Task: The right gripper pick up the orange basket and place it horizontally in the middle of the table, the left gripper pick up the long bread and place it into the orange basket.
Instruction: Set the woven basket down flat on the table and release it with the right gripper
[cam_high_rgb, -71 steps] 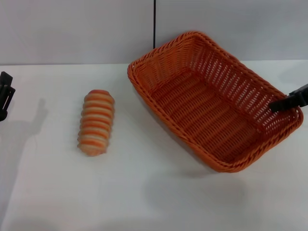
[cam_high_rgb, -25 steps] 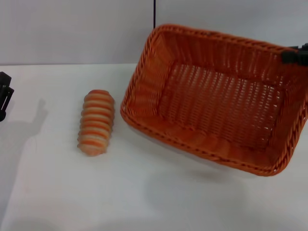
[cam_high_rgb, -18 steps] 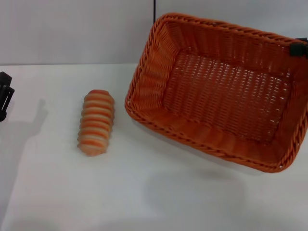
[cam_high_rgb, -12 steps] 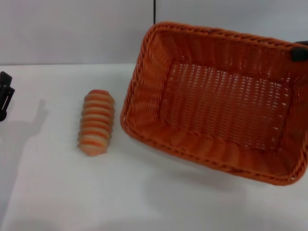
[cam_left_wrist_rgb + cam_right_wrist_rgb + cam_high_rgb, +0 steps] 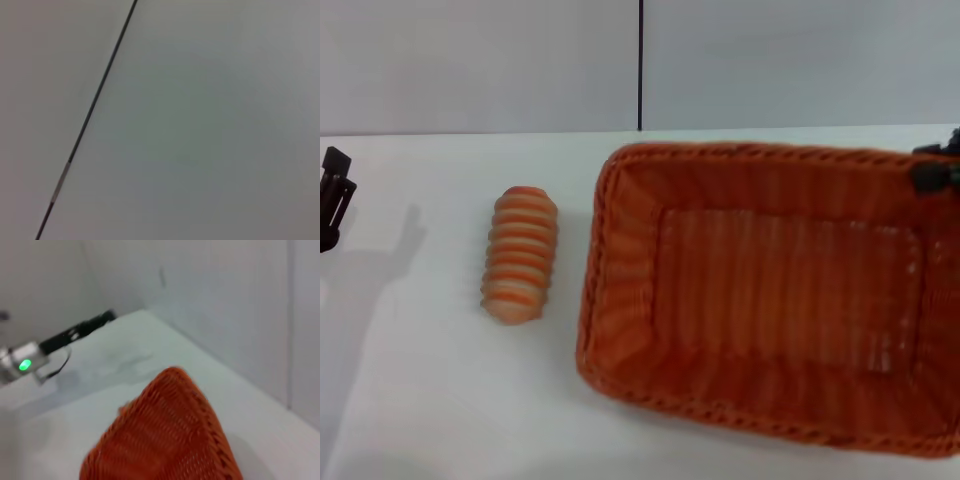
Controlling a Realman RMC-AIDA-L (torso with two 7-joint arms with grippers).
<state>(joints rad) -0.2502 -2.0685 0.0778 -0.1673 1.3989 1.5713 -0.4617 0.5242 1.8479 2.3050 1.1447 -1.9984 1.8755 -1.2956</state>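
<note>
The orange basket [image 5: 770,300] has swung down from its raised tilt to lie lengthwise across the right of the table [image 5: 440,400], its woven walls blurred and its near right corner cut off. The right hand [image 5: 938,170], mostly out of view, holds the far right rim. The ridged long bread [image 5: 520,254] lies unmoved just left of the basket; the left hand [image 5: 334,195] sits at the far left edge, its grip indiscernible.
</note>
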